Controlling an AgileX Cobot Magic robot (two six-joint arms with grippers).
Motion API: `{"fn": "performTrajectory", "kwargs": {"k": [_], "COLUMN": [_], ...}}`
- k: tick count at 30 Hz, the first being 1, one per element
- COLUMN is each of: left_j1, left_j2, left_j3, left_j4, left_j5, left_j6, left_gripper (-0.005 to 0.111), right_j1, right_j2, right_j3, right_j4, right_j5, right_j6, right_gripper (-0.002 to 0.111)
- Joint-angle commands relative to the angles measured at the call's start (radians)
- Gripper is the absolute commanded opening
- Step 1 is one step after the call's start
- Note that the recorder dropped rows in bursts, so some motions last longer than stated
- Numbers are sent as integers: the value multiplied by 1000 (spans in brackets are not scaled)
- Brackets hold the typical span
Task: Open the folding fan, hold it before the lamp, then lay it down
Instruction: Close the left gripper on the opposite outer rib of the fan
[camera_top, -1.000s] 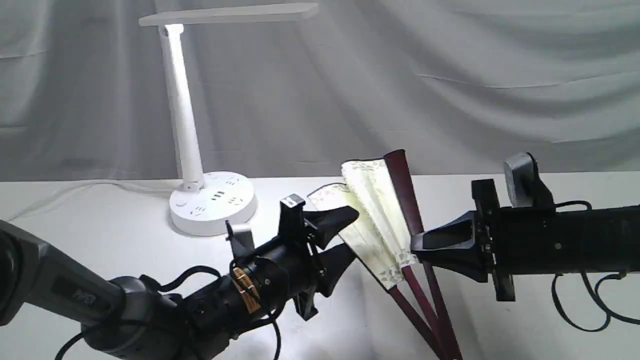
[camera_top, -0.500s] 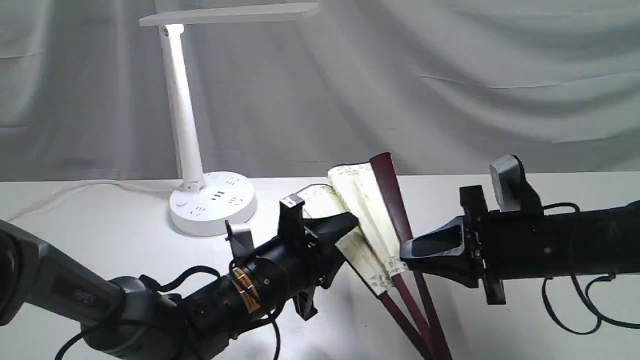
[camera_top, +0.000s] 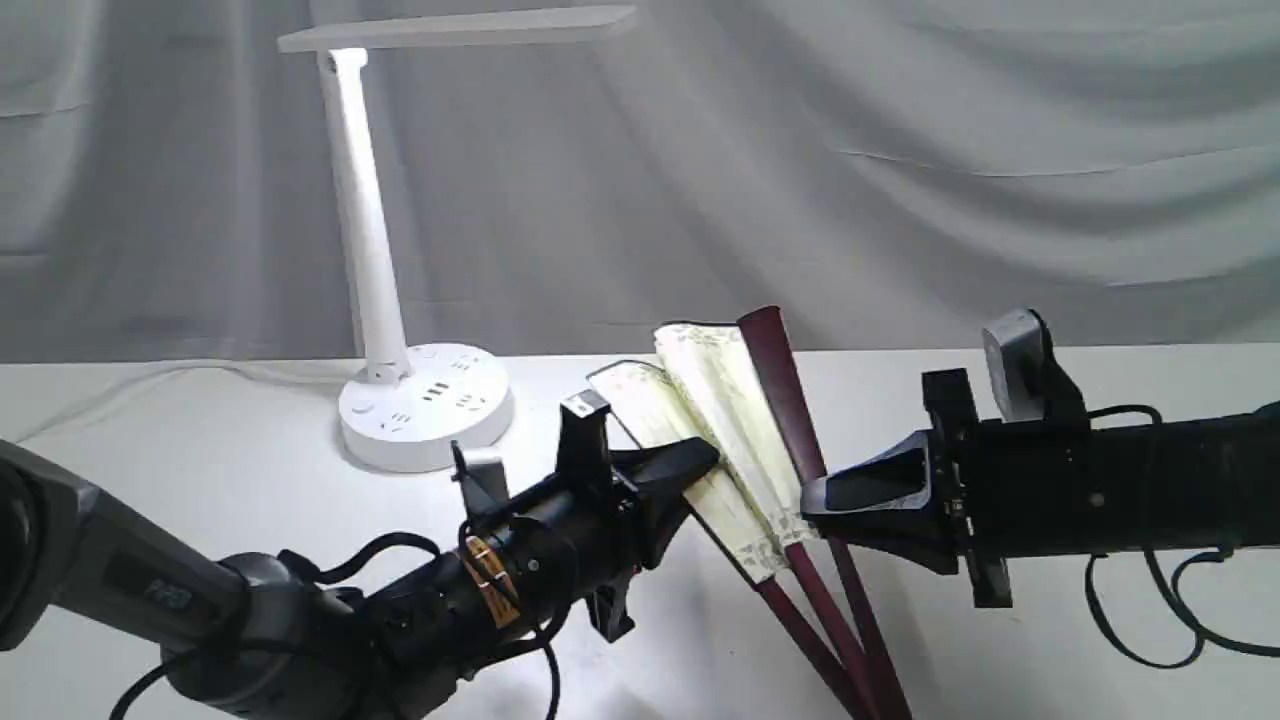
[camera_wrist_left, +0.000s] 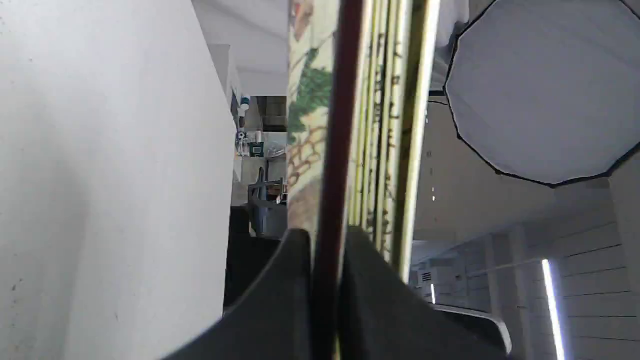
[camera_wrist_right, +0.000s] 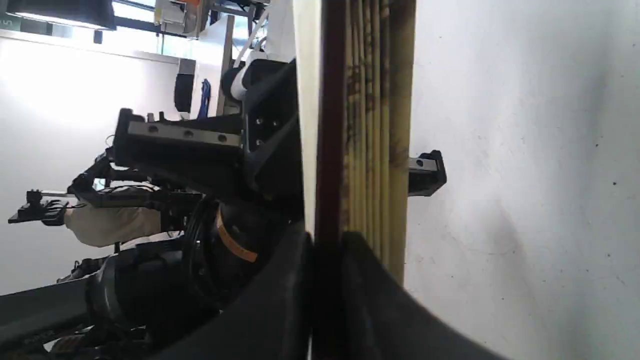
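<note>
One lamp stands on the bench at the back left, about 10 o'clock from the single folding fan. The left tool is pinched tight on the fan's left maroon guard, and the right tool is clamped likewise on the right guard. That makes two tools, equally near. The fan is held between them, only partly spread. Its long axis runs from the pivot at 5 o'clock to the tips at 11. Opening it further likely means drawing the guards apart, toward 9 and 3.

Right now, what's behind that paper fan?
Behind the folding fan only the white table and grey curtain show; the lamp stands aside, not behind it. Whatever the fan covers cannot be seen.
</note>
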Motion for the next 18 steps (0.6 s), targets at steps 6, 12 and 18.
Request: {"fn": "performTrajectory", "kwargs": {"k": [6,12,18], "left_j1": [0,3,3], "left_j2": [-4,-4,-4], "left_j3": [-3,-3,-3], "left_j4": [19,53,73], "left_j5": [-35,-35,-35], "left_j6": [-30,-57,-99], "left_gripper": [0,0,0], "right_j1": [4,4,4], "right_j2": [-3,-3,25], "right_j3": [0,-1,-6], "right_j4": [12,44,94], "right_j5": [9,9,9], "right_j6": [-16,-16,-14], "right_gripper": [39,49,49]}}
